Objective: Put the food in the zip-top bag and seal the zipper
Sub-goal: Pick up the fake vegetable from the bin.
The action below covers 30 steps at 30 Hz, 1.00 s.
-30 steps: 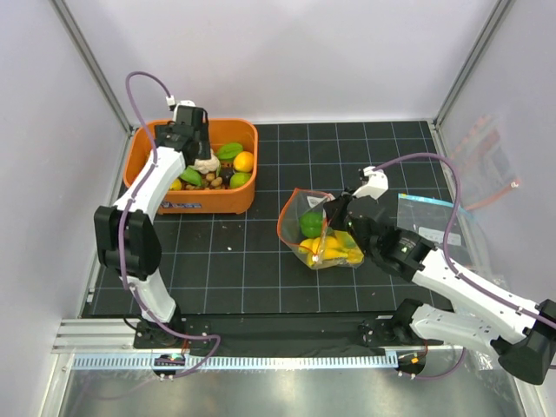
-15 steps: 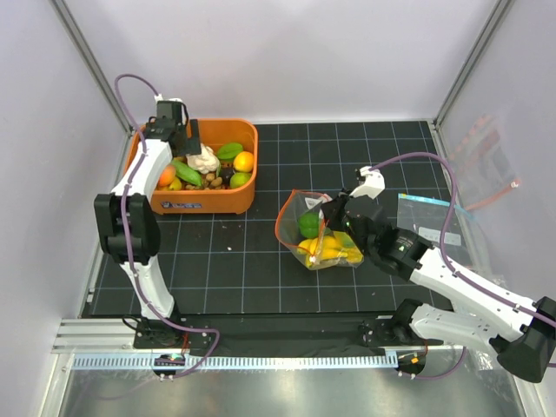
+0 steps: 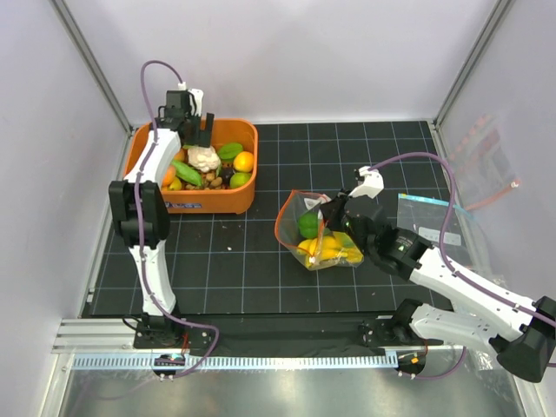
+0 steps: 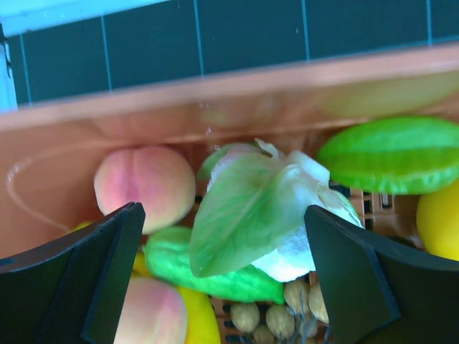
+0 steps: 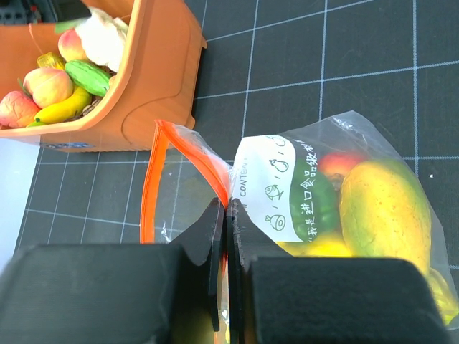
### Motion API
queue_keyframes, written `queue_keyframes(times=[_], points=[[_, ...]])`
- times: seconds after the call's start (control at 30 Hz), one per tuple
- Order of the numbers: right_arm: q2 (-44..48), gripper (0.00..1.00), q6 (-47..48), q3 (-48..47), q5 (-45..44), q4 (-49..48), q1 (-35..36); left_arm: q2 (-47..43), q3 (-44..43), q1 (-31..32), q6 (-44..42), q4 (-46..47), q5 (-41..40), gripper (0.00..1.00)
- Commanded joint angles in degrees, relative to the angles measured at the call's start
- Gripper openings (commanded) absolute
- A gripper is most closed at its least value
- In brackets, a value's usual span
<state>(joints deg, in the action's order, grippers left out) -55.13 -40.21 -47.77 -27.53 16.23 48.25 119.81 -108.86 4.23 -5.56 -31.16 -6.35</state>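
The food lies in an orange bin [image 3: 201,201]: a white cauliflower with a green leaf [image 4: 265,215], peaches [image 4: 143,188], a green star fruit [image 4: 394,154] and yellow pieces. My left gripper [image 4: 226,279] is open just above the cauliflower, at the bin's back [image 3: 193,130]. The clear zip-top bag [image 3: 320,233] lies mid-table and holds a green pepper [image 5: 315,208], a yellow mango [image 5: 384,208] and a red piece. My right gripper [image 5: 228,215] is shut on the bag's mouth edge at the orange zipper [image 5: 152,179]. The mouth stands open.
A flat clear bag with a dark-blue top edge [image 3: 430,213] lies right of the right arm. Another clear bag [image 3: 486,161] leans on the right wall. Frame posts and walls enclose the black grid mat.
My left wrist has shifted a little toward its back edge, and its upper arm has moved right. The right gripper and the bag have stayed put.
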Motion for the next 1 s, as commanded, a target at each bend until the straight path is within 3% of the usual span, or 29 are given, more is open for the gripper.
queue_keyframes(times=[0.0, 0.07, 0.13, 0.23, 0.27, 0.37, 0.43, 0.63, 0.97], points=[[-0.4, 0.01, 0.5, 0.0, 0.5, -3.0, -0.1, 5.3, -5.9, 0.0, -3.3, -5.0, -0.2, 0.95], [-0.2, 0.01, 0.6, -0.1, 0.5, -2.9, -0.1, 9.5, -11.1, 0.0, -2.6, -10.3, -0.9, 0.83], [0.2, 0.01, 0.6, 0.0, 0.5, -3.0, -0.1, 12.4, -13.7, 0.0, -1.2, -14.7, -0.7, 0.81], [0.6, 0.01, 0.7, 0.1, -0.1, -2.8, 0.0, 13.5, -15.9, 0.0, 0.0, -16.6, 1.1, 0.59], [0.7, 0.01, 0.7, 0.1, -0.1, -2.8, -0.1, 13.0, -15.5, 0.0, 0.2, -16.7, 1.4, 0.47], [0.9, 0.01, 0.7, 0.2, -0.1, -2.8, -0.2, 11.0, -13.6, 0.0, 0.5, -15.3, 2.1, 0.29], [0.8, 0.01, 0.7, 0.2, -0.1, -2.9, -0.1, 9.7, -12.3, 0.0, 0.5, -14.4, 1.5, 0.25], [0.6, 0.01, 0.7, 0.1, 0.0, -2.9, 0.0, 5.1, -10.3, 0.1, 3.3, -12.6, 0.7, 0.00], [0.7, 0.01, 0.6, 0.3, 0.0, -3.0, -0.1, -9.0, -1.4, 1.7, 9.5, -6.4, 2.7, 0.00]])
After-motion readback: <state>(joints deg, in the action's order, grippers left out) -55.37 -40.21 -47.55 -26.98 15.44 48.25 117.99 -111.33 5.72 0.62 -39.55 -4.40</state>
